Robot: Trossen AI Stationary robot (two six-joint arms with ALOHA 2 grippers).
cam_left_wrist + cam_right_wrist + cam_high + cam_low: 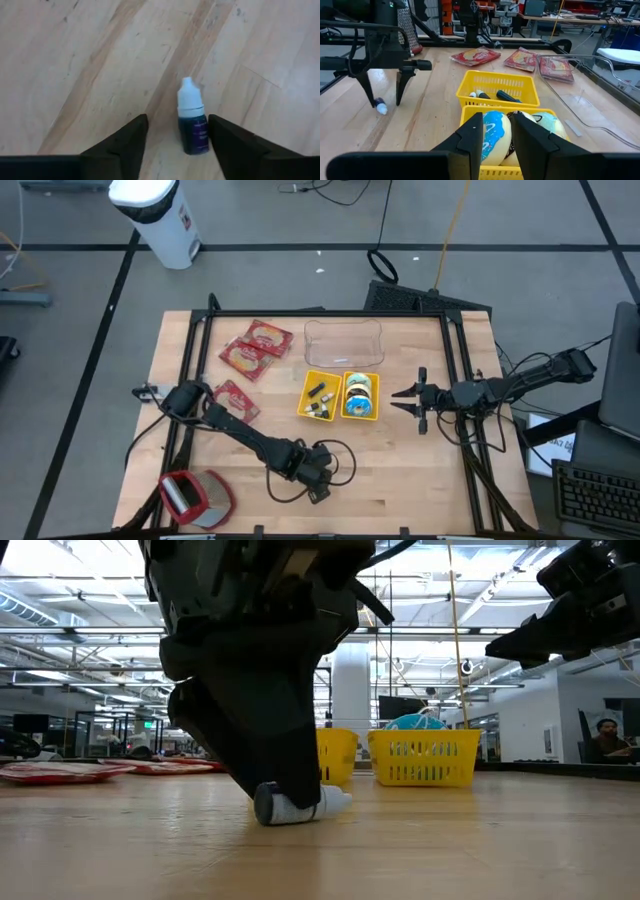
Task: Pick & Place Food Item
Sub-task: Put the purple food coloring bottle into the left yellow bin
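A small bottle [192, 127] with a white cap and a dark blue body lies on its side on the wooden table, near the front edge. My left gripper [177, 119] points steeply down over it, open, with one finger on each side. The bottle lies closer to one finger [227, 142]; I cannot tell whether they touch. The right wrist view shows the same gripper [385, 102] astride the bottle [381, 107], and in the low view the bottle [300, 806] shows under the dark hand. My right gripper [408, 401] hovers open at the table's right, beside the yellow baskets, holding nothing.
Two yellow baskets [305, 395] [361, 418] stand mid-table, one with small items, one with round blue-and-yellow food. A clear tray [345, 345] lies behind them. Red packets [256, 347] [236, 400] lie at the left, and a red and grey object [195, 495] sits at the near left.
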